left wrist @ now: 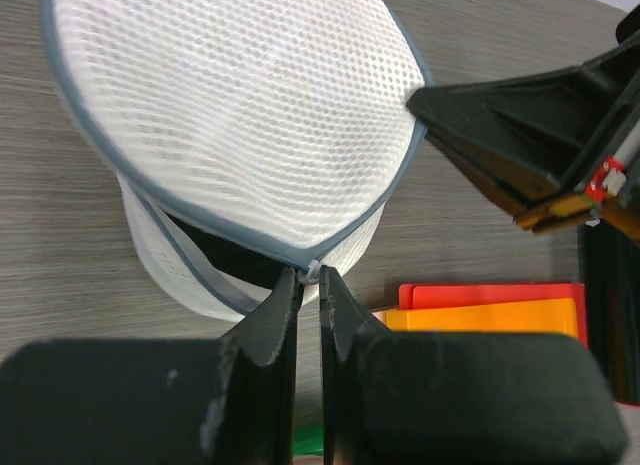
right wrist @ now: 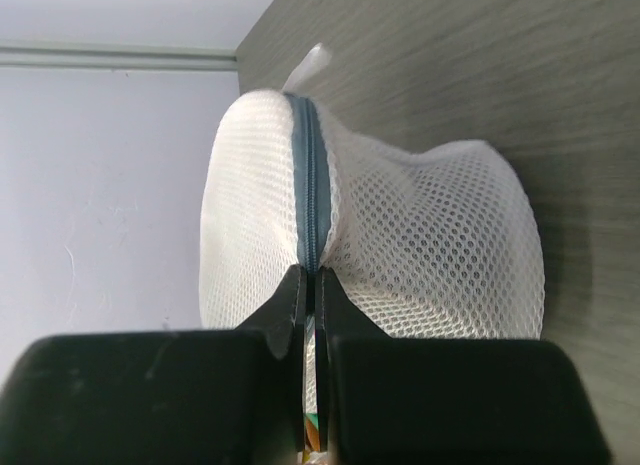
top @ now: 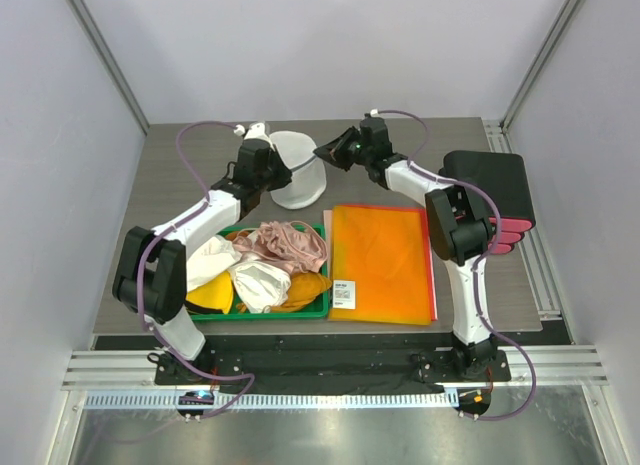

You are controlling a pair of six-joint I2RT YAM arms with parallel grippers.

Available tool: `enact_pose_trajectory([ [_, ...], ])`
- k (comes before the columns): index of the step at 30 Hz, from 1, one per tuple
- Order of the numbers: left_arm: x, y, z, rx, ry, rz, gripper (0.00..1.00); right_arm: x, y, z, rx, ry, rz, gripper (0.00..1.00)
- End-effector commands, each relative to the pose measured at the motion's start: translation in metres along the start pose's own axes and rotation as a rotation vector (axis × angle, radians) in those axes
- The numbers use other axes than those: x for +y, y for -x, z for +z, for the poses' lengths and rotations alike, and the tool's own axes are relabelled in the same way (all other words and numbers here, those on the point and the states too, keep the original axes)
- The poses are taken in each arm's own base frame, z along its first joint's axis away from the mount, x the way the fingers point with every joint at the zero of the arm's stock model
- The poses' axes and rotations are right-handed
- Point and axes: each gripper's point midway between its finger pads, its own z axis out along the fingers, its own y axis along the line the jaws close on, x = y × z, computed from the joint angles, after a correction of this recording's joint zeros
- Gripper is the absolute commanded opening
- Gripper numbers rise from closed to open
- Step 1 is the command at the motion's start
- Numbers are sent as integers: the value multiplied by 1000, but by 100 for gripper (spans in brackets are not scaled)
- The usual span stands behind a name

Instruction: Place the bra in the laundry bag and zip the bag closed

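The laundry bag, a white mesh pouch, stands at the back middle of the table between my two grippers. My left gripper is shut on the small white zipper pull at the grey rim, below the raised round flap. My right gripper pinches the bag's rim from the other side. In the right wrist view its jaws are shut on the grey zipper seam. The right gripper's tip touches the flap edge. The black bra shows in the bag's opening under the flap.
A green tray at the front left holds pink, white and yellow garments. An orange folder lies right of it. A black box sits at the right edge of the table.
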Motion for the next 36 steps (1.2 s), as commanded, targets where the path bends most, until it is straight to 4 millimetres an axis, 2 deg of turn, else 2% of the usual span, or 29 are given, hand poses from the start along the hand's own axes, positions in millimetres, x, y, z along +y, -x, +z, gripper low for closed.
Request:
enact_pose_trajectory([
  [1, 20, 18, -20, -54, 103, 23, 0, 3, 70, -5, -102, 47, -49, 1],
  [4, 14, 20, -21, -55, 80, 29, 0, 2, 68, -7, -102, 55, -52, 1],
  [8, 19, 23, -27, -65, 101, 42, 0, -1, 75, -5, -103, 60, -69, 1],
  [9, 18, 21, -28, -58, 89, 45, 0, 12, 84, -5, -115, 86, -108, 1],
  [11, 9, 21, -29, -53, 42, 42, 0, 0, 80, 6, -72, 47, -134, 1],
  [12, 1, 17, -29, -31, -5, 37, 0, 14, 85, 7, -72, 70, -171, 1],
  [13, -5, 18, -28, -35, -33, 31, 0, 12, 79, 11, -51, 68, -171, 2],
  [14, -9, 17, -27, -32, -54, 19, 0, 16, 78, 9, -48, 76, -174, 11],
  [15, -12, 16, -26, -26, -72, 10, 0, 10, 73, 9, -42, 58, -171, 18],
  [16, -17, 18, -25, -38, -94, 1, 0, 22, 72, 0, -50, 67, -195, 24],
  [17, -17, 18, -23, -38, -93, -6, 0, 18, 71, -4, -61, 37, -196, 33],
  [18, -18, 19, -22, -41, -96, -22, 0, 0, 63, -8, -52, -14, -182, 38],
  [19, -25, 18, -22, -28, -129, -25, 0, 0, 60, -15, -62, -34, -182, 49],
  [20, -27, 20, -21, -30, -134, -29, 0, 16, 56, -26, -77, -11, -197, 52],
  [21, -28, 18, -18, -22, -138, -36, 0, 2, 45, -31, -63, -42, -187, 54],
  [22, -30, 18, -17, -19, -149, -36, 0, 3, 37, -34, -59, -44, -186, 60],
  [23, -32, 19, -16, -17, -154, -39, 0, 18, 30, -41, -65, -15, -198, 63],
  [24, -32, 18, -14, -15, -158, -40, 0, 11, 17, -42, -39, -22, -192, 65],
  [26, -33, 17, -13, -11, -161, -41, 0, 26, 5, -46, -27, 17, -176, 69],
  [28, -33, 16, -13, -9, -163, -41, 0, 26, -5, -48, -20, 26, -160, 71],
  [31, -32, 14, -14, -7, -165, -40, 0, 40, -18, -46, -40, 40, -165, 79],
  [36, -36, 16, -17, -7, -186, -31, 0, 58, -37, -35, -16, 82, -119, 78],
])
